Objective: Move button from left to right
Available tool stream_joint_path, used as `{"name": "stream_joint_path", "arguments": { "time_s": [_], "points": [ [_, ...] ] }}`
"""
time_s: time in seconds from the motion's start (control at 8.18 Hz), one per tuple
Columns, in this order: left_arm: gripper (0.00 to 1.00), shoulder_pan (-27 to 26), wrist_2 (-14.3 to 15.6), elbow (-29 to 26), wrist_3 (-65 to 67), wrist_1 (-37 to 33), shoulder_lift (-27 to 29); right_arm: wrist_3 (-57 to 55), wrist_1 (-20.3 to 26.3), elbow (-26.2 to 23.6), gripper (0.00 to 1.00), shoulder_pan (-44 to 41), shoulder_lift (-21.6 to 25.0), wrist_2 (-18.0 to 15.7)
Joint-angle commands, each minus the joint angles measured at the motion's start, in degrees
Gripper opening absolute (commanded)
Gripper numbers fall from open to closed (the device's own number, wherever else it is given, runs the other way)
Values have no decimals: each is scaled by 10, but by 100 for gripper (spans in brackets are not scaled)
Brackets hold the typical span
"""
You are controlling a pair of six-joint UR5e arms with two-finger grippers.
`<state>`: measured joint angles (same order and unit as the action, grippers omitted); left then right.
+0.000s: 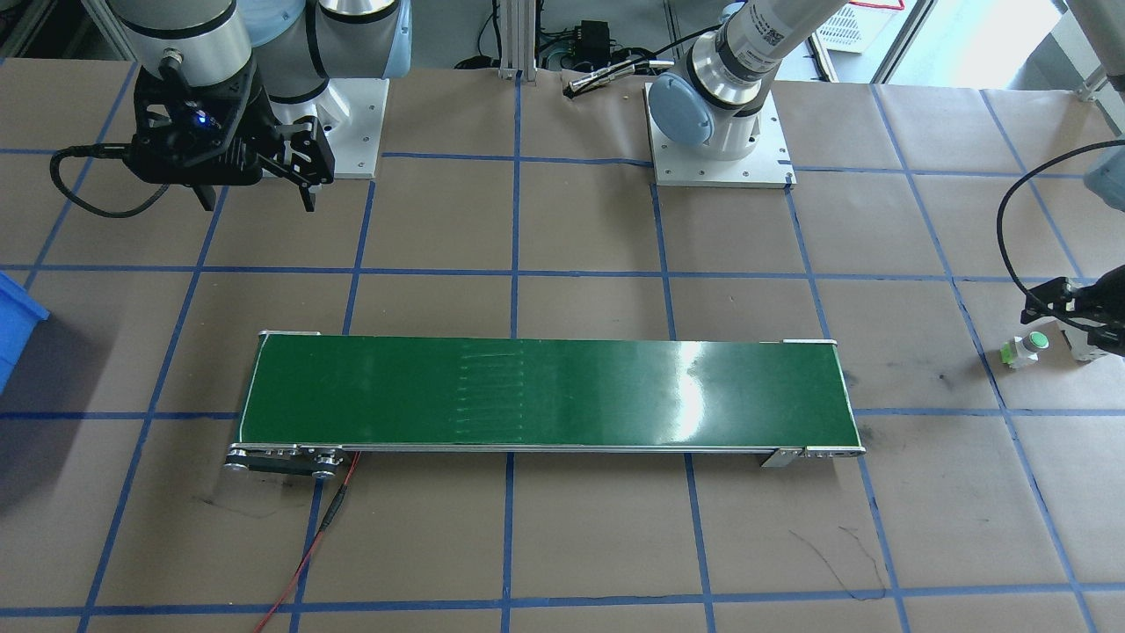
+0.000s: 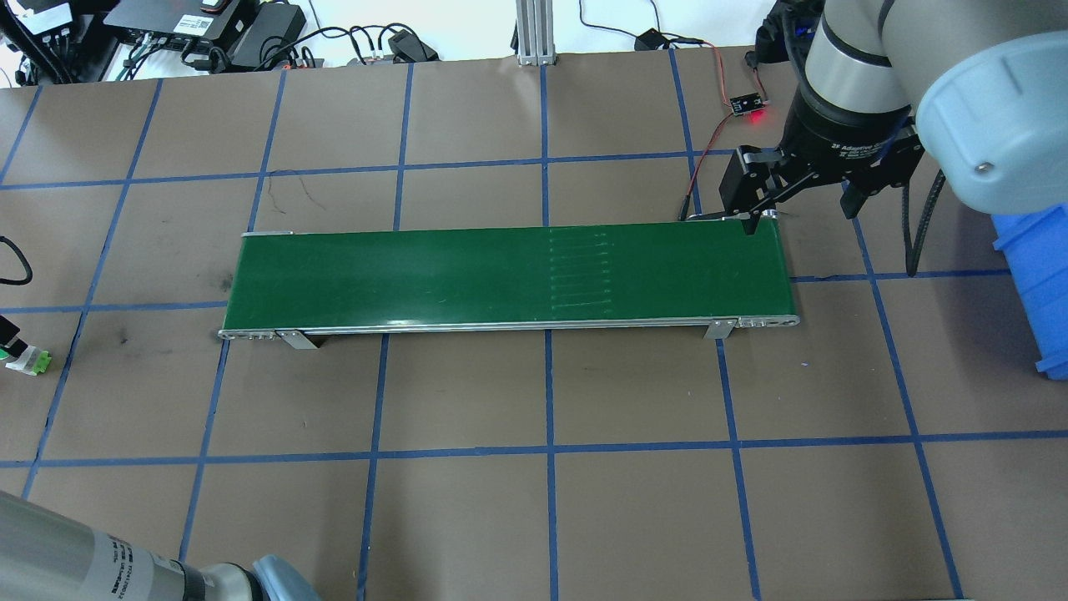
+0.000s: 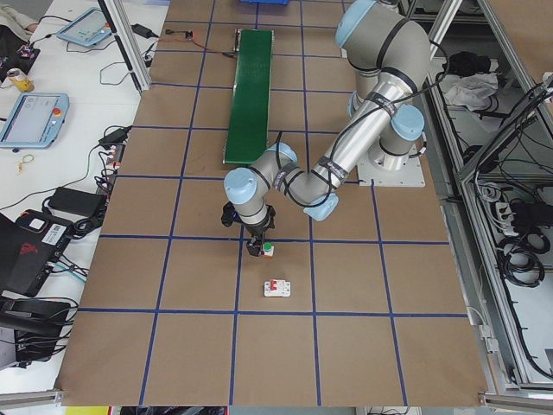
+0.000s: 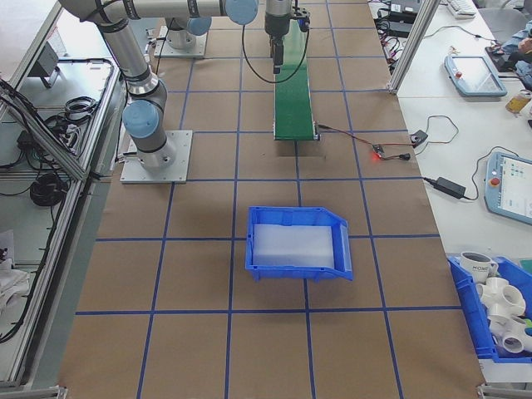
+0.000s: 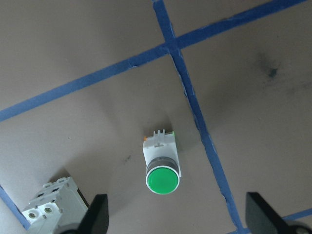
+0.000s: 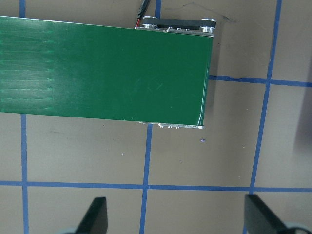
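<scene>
The button (image 5: 162, 168), a round green cap on a white body, rests on the brown table at the robot's far left (image 1: 1027, 349). My left gripper (image 5: 178, 217) hovers above it, open, and its fingers (image 5: 97, 217) stand wide on either side without touching it. A long green conveyor belt (image 2: 509, 275) lies across the middle of the table. My right gripper (image 2: 801, 210) hangs open and empty over the belt's right end, which shows in the upper left of the right wrist view (image 6: 97, 73).
A white circuit breaker (image 5: 48, 204) lies close beside the button. A blue bin (image 2: 1035, 275) stands on the table's right side. A small board with a red light (image 2: 748, 107) and its wires lie beyond the belt's right end.
</scene>
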<state>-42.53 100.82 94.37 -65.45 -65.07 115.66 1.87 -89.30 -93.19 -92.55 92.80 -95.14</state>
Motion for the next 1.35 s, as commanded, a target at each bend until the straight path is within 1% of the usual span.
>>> {"name": "stream_joint_path", "arguments": {
  "time_s": [0.0, 0.37, 0.49, 0.61, 0.73, 0.86, 0.98, 1.1, 1.22],
  "points": [
    [100, 2, -2, -1, 29, 1, 16, 1, 0, 0, 100, 0, -2, 2],
    [100, 2, 0, -3, 47, 21, 56, 1, 0, 0, 100, 0, -3, 2],
    [93, 2, -2, -3, 52, 21, 56, 1, 0, 0, 100, 0, -3, 3],
    [70, 2, -4, -2, 55, 21, 57, 0, 0, 0, 100, 0, -4, 4],
    [56, 2, -4, -2, 55, 21, 57, 0, 0, 0, 100, 0, -4, 4],
    [47, 2, -5, -2, 53, 21, 57, 0, -1, 0, 100, 0, -4, 4],
    [32, 2, -4, -2, 49, 20, 56, 0, -1, 0, 100, 0, -4, 4],
    [0, 2, 3, -1, 46, 20, 54, 0, -1, 0, 100, 0, -5, 5],
    [0, 2, 3, -1, 45, 13, 41, 0, -1, 0, 100, 0, -5, 5]
  ]
}}
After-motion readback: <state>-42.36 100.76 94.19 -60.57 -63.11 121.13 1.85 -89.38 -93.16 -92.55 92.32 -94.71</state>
